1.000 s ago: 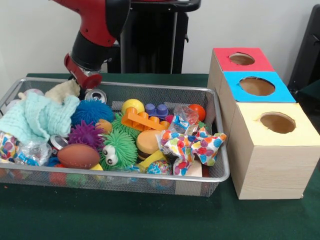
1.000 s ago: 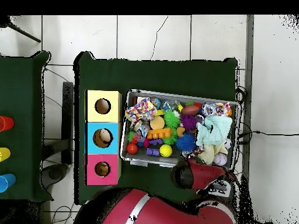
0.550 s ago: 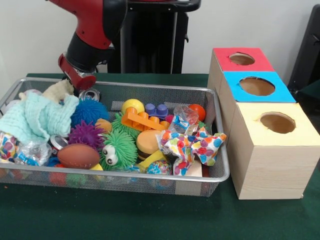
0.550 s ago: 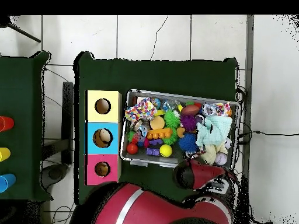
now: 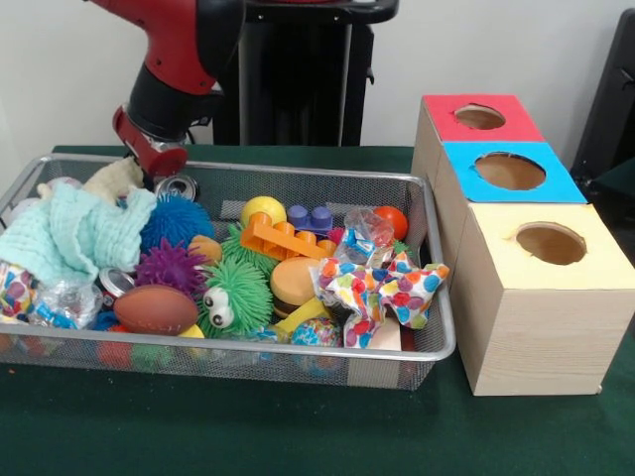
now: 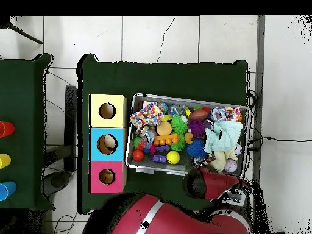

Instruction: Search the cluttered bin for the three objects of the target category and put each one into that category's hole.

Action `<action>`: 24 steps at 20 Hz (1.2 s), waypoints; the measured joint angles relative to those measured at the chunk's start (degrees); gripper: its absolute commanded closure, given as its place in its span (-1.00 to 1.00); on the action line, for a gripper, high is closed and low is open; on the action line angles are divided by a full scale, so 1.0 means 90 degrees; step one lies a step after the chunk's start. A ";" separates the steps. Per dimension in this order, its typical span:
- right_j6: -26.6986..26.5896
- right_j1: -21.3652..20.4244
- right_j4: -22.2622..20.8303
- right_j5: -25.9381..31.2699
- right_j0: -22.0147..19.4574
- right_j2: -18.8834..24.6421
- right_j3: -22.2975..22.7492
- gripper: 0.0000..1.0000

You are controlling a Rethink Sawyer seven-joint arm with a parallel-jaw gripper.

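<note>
The search step is judged to be in hand: the gripper [image 5: 157,157] is held over the far rim of the wire bin [image 5: 298,171], at a cream cloth toy beside a silver can [image 5: 176,186]. Whether anything is gripped cannot be told. The target category is not shown, so a candidate must first be singled out within the bin.

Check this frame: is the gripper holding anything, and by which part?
It cannot be told. The arm's end hangs over the bin's far rim, above the toys, and nothing shows hanging from it, but its tips are hidden.
</note>
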 measured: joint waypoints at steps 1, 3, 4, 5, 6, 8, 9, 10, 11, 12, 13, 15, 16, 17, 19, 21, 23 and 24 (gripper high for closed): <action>0.0000 -0.0092 -0.0097 0.0000 -0.0098 0.0093 0.0044 1.00; 0.0000 -0.0276 -0.0209 0.0003 -0.0240 0.0258 0.0137 1.00; 0.0000 -0.0370 -0.0246 0.0004 -0.0297 0.0333 0.0187 1.00; 0.0000 -0.0463 -0.0282 0.0004 -0.0353 0.0407 0.0237 1.00; 0.0000 -0.0534 -0.0294 0.0012 -0.0372 0.0453 0.0273 1.00; 0.0000 -0.0845 -0.0315 0.0081 -0.0399 0.0633 0.0414 1.00; 0.0000 -0.0917 -0.0315 0.0113 -0.0393 0.0670 0.0439 1.00; 0.0000 -0.1010 -0.0316 0.0163 -0.0384 0.0717 0.0465 1.00; 0.0000 -0.1196 -0.0316 0.0277 -0.0377 0.0830 0.0497 1.00; 0.0000 -0.1287 -0.0316 0.0330 -0.0408 0.0927 0.0510 1.00; 0.0000 -0.1379 -0.0316 0.0382 -0.0439 0.1023 0.0523 1.00; 0.0000 -0.1564 -0.0317 0.0450 -0.0613 0.1342 0.0566 1.00; 0.0000 -0.1658 -0.0317 0.0454 -0.0766 0.1580 0.0601 1.00; 0.0000 -0.1733 -0.0321 0.0457 -0.0961 0.1860 0.0641 1.00; 0.0000 -0.1784 -0.0320 0.0456 -0.1201 0.2195 0.0689 1.00; 0.0000 -0.1802 -0.0321 0.0457 -0.1369 0.2434 0.0723 1.00; 0.0000 -0.1804 -0.0323 0.0457 -0.1465 0.2613 0.0760 1.00; 0.0000 -0.1805 -0.0323 0.0457 -0.1491 0.2675 0.0775 1.00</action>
